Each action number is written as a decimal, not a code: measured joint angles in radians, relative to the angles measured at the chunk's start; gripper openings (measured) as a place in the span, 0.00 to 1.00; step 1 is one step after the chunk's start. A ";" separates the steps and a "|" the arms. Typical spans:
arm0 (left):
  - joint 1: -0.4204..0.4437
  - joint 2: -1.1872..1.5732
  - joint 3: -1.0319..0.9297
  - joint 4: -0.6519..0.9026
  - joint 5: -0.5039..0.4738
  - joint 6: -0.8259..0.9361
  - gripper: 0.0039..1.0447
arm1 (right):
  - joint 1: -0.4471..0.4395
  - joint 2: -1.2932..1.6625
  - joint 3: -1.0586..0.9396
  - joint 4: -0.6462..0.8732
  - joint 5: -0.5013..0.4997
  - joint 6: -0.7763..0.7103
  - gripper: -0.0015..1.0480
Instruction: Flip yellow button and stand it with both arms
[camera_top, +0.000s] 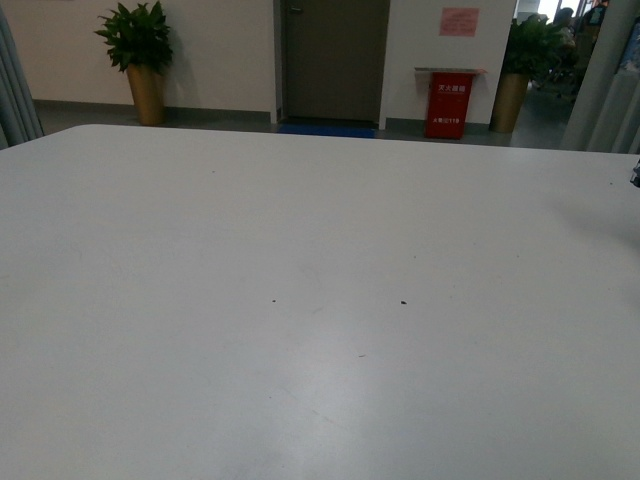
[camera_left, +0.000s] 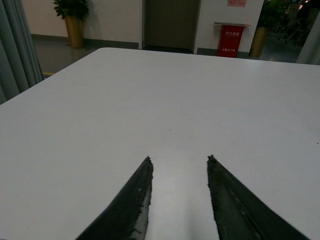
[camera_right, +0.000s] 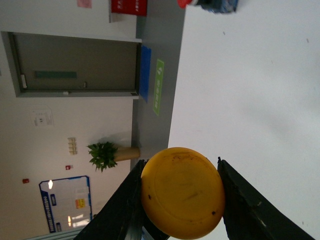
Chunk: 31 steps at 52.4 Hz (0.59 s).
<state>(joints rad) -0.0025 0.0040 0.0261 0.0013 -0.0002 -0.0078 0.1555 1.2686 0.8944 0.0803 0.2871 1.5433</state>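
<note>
Yellow button (camera_right: 182, 192) is pinched at its cap rim in the right gripper (camera_right: 180, 161), cap face toward the wrist camera, apparently lifted off the white table (camera_top: 320, 300). Left gripper (camera_left: 179, 160) is spread wide, empty, low over the table. Advice: left should take the hidden body side before right releases; turn slowly.

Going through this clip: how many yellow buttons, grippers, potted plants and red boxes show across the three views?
yellow button: 1
grippers: 2 (left gripper, right gripper)
potted plants: 2
red box: 1
total: 6
</note>
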 joint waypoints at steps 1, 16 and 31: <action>0.000 0.000 0.000 0.000 0.000 0.000 0.38 | -0.004 -0.003 0.001 0.008 0.007 -0.025 0.33; 0.000 0.000 0.000 0.000 0.000 0.000 0.95 | -0.027 -0.051 0.015 0.221 0.170 -0.602 0.33; 0.000 0.000 0.000 0.000 0.000 0.001 0.94 | 0.111 -0.038 0.015 0.397 0.269 -1.109 0.33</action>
<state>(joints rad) -0.0025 0.0040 0.0261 0.0013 -0.0002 -0.0071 0.2661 1.2304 0.9096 0.4770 0.5564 0.4343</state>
